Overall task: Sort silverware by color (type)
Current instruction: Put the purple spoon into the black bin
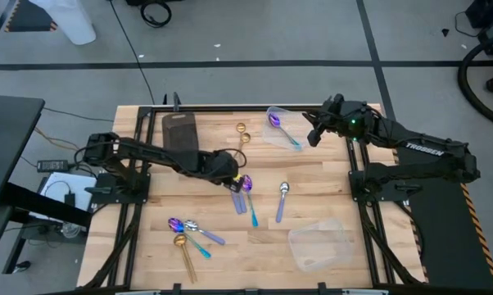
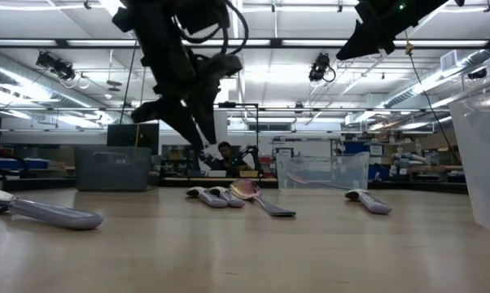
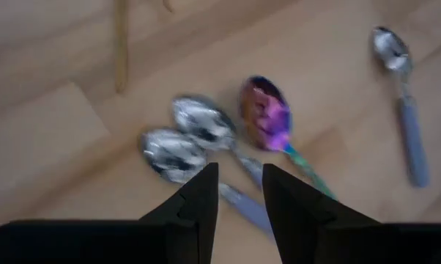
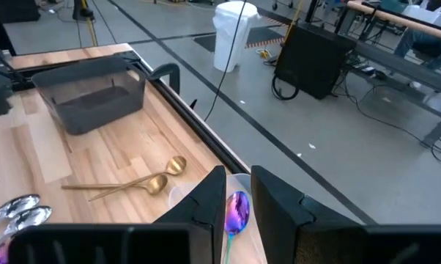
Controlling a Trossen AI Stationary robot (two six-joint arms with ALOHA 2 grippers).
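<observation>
Left gripper (image 1: 230,172) is low over the middle cluster of spoons (image 1: 246,192) at table centre – fingers parted a little, nothing between them. Its wrist view shows two silver spoons (image 3: 187,139) side by side with a purple spoon (image 3: 268,117) touching at their 3 o'clock; another silver spoon (image 3: 400,88) lies apart. I'd call this the approach to a pick, target most likely the purple spoon beside the silver pair

Right gripper (image 1: 316,131) hangs over the clear container (image 1: 279,127) at the table's 1 o'clock; fingers slightly apart and holding nothing – a purple spoon (image 4: 236,209) already lies in the container below them

Elsewhere: two gold spoons (image 4: 143,180) at 12 o'clock, near the dark tray (image 1: 179,131); a mixed bunch (image 1: 189,233) at 7 o'clock; second clear container (image 1: 320,244) at 5 o'clock, looks unfilled

Next move needs care: the spoons touch, so the fingers must straddle one handle only, or two come up together

Surface is pale wood planks. Room is a workshop with grey floor, cables, ceiling lights; a person sits far behind the table
</observation>
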